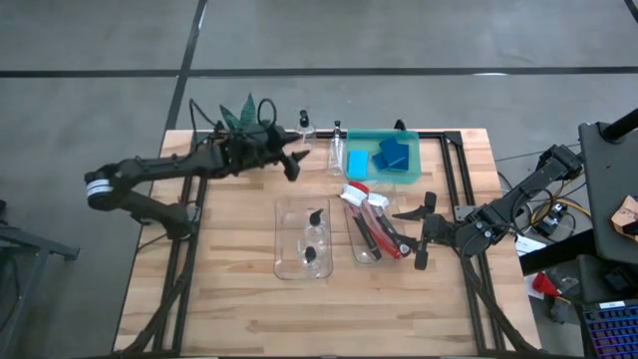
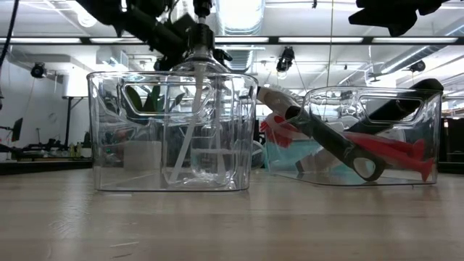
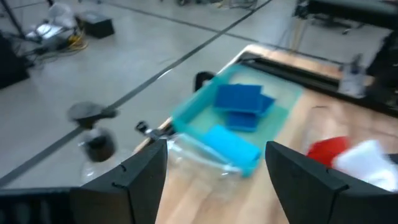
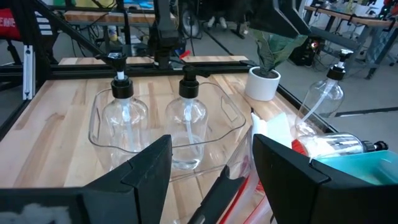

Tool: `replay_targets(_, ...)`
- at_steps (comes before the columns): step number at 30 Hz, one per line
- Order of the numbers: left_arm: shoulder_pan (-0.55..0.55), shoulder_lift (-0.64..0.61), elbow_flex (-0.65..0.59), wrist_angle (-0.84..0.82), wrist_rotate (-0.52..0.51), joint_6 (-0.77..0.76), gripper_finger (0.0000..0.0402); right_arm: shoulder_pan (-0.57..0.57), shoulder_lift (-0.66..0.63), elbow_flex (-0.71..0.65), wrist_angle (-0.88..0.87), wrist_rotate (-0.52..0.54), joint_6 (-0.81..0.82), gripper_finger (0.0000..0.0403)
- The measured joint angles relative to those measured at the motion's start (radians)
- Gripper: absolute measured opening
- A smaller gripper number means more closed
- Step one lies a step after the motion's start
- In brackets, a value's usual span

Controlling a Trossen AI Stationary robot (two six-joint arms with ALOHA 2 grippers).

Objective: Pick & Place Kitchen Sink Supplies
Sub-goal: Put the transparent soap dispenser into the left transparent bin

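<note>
Two clear bottles with black tops [image 1: 316,234] stand in the left clear bin [image 1: 282,239]; they also show in the right wrist view [image 4: 155,118]. A third bottle [image 1: 304,126] stands at the far edge. A fourth bottle [image 1: 337,150] lies on its side beside the green tray [image 1: 411,140], which holds blue sponges [image 1: 396,156]. Red brushes and black-handled brushes [image 1: 376,231] lie in the right bin [image 1: 356,244]. My left gripper [image 1: 294,160] is open and empty, left of the lying bottle [image 3: 199,152]. My right gripper [image 1: 421,235] is open and empty, right of the brush bin.
A small green plant in a white pot [image 1: 244,112] stands at the far edge behind my left gripper. A black frame rail [image 1: 454,170] runs along the table's right side. Bare wood lies along the near edge [image 1: 319,319].
</note>
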Motion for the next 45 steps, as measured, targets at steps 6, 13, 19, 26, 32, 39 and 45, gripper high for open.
replay_targets(6,0.115,0.066,0.000,0.010,0.021,0.025,0.0264,0.000,0.000,0.000,0.000,0.000,-0.004,0.0221)
replay_targets(13,0.178,0.157,0.000,0.053,0.082,0.088,0.0264,0.000,0.000,0.000,-0.003,0.000,-0.005,0.0221)
replay_targets(19,0.187,0.216,0.021,0.093,0.034,0.145,0.0264,0.000,0.000,0.000,-0.005,0.000,-0.004,0.0221)
replay_targets(26,0.216,0.300,0.064,0.100,0.024,0.166,0.0264,0.000,0.000,0.000,-0.005,0.000,-0.014,0.0221)
replay_targets(32,0.223,0.338,0.078,0.154,-0.014,0.181,0.0264,0.000,0.000,0.000,-0.005,0.000,-0.022,0.0221)
replay_targets(39,0.225,0.367,0.086,0.211,-0.017,0.180,0.0264,0.000,0.000,0.000,-0.005,0.000,-0.030,0.0221)
replay_targets(45,0.229,0.403,0.090,0.235,-0.025,0.181,0.0264,0.000,0.000,0.000,-0.005,0.000,-0.030,0.0221)
